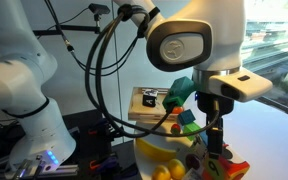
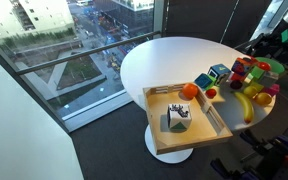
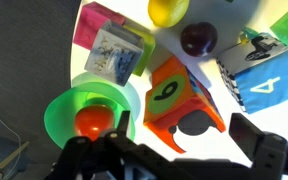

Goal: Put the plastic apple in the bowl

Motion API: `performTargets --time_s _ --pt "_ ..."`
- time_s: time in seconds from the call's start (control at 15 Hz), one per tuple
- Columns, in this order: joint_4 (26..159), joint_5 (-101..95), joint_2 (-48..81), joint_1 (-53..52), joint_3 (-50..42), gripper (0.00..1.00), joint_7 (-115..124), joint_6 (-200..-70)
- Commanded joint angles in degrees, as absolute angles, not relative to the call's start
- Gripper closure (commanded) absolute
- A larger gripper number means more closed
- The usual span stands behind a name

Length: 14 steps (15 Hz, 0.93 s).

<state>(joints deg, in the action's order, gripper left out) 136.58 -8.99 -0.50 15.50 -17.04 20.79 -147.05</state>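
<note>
In the wrist view a green bowl stands at the lower left. A round glossy red fruit lies in it, and by its look it is the plastic apple. My gripper is open and empty. Its fingers straddle bare table just below an orange block marked 9, and the left finger is next to the bowl's rim. In an exterior view the gripper hangs low over the pile of toys. The bowl is hidden there.
A maroon fruit, a yellow fruit, a blue block marked 4 and a pink-green picture block lie close by. A wooden tray holds a cube and an orange. A banana lies near the table edge.
</note>
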Motion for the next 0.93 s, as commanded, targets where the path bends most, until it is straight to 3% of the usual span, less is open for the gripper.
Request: performTargets --time_s 0.0,0.87 --pt "138.9 -5.9 -5.4 14.9 -15.4 0.0 15.8 -143.6" --pt "139.8 -0.3 -15.2 11.8 -11.2 0.0 4.1 -124.2"
